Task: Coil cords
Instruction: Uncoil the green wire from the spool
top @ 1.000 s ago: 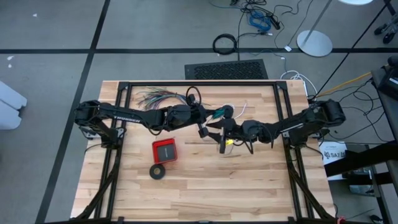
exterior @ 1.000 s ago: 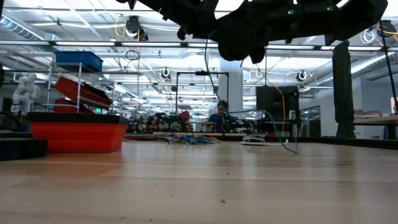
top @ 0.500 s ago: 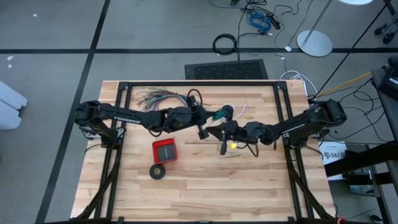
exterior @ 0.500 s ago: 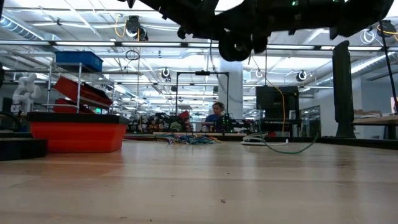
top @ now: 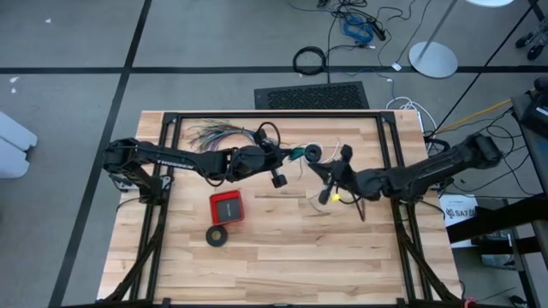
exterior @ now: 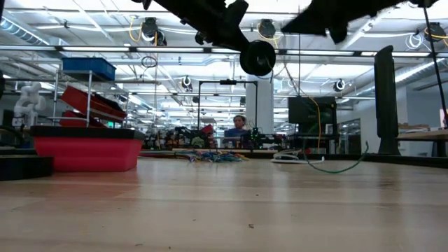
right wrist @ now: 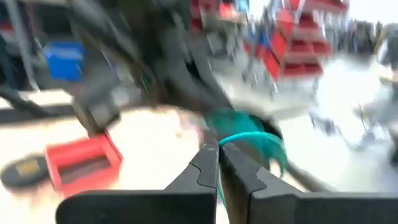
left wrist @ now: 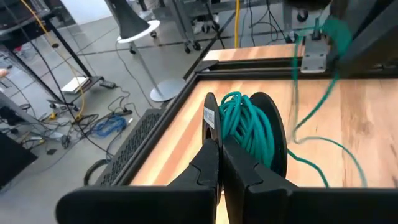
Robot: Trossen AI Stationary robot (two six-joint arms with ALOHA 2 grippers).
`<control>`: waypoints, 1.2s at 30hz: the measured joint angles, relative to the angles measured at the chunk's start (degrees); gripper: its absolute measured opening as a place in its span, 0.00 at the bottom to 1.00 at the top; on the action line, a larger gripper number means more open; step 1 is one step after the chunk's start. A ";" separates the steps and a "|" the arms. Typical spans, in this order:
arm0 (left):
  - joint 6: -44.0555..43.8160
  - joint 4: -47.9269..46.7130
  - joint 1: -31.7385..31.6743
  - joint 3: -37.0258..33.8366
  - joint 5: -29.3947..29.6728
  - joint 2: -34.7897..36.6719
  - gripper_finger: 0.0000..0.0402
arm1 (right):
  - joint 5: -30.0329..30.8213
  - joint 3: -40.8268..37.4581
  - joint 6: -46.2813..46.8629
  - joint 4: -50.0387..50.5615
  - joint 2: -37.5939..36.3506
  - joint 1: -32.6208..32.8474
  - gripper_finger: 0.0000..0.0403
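Above the far middle of the surface, the left end effector has its fingers pressed together on the rim of a black spool, onto which the teal wire is already wound in a fat bundle. In the low view the spool hangs well clear of the wood. A loose tail of the same wire runs off the spool toward the right, sags down to the surface and curls up again at the far right. The right end effector is just right of the spool, fingers closed together; the wire crosses right at its tips, but whether it is pinched there I cannot tell.

The wire looks light, thin and limp, with some spring of its own: the free tail keeps a curve rather than lying flat. It will likely slip through a loose pinch and tangle if slack is allowed. The best hold is probably on the tail close to the spool, kept lightly taut while winding. The thin white cord lies on the surface at the far side, close to the spool, and seems just as soft. The many-coloured wire bundle sits far left, apart.
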State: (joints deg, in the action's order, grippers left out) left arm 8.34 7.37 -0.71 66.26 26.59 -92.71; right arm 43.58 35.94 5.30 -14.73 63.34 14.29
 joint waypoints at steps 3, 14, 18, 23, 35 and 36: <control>0.35 1.57 0.01 0.00 0.00 0.00 0.01 | -0.19 0.00 7.80 9.27 -1.01 -0.47 0.00; 1.56 6.30 -0.07 0.00 0.77 0.00 0.01 | -10.97 0.00 12.51 5.39 6.65 0.21 0.00; 1.66 6.72 -0.55 -0.02 0.90 0.00 0.01 | -18.58 0.00 8.61 -6.80 11.14 1.22 0.00; 2.60 4.77 -1.48 -0.02 2.43 0.00 0.01 | -27.48 0.00 4.43 -16.46 13.14 1.84 0.00; 2.58 -1.64 -1.90 -0.04 3.65 0.00 0.01 | -9.88 0.00 -12.31 -13.76 0.10 10.09 0.00; 2.58 -1.58 -1.90 -0.04 3.65 0.00 0.01 | -6.42 0.00 -12.04 -11.10 -1.25 10.16 0.00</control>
State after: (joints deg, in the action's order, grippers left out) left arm 10.92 5.79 -2.61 66.22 30.24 -92.71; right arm 37.16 35.94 -6.73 -25.83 62.10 24.45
